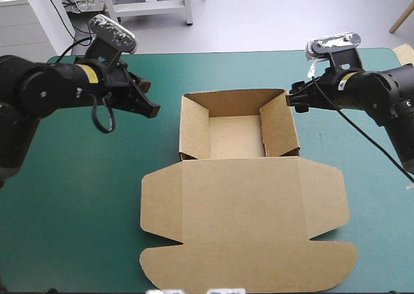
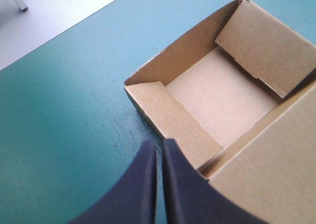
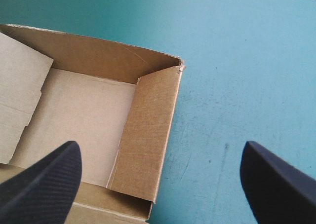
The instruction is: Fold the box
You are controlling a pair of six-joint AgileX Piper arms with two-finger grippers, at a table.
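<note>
Brown box (image 1: 236, 135) on the teal-green cover (image 1: 77, 210): an open tray, walls raised and tucked, lid (image 1: 246, 216) flat. The left gripper (image 1: 152, 110) hovers left of the box, fingers together, empty. The right gripper (image 1: 292, 98) is just right of the box, spread wide, empty. Only the lid seems left.

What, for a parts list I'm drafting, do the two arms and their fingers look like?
The left arm and right arm are black, with bulky rounded joints and a small yellow marking near each wrist. The left gripper and right gripper each end in two straight black fingers, tapering to blunt tips.
</note>
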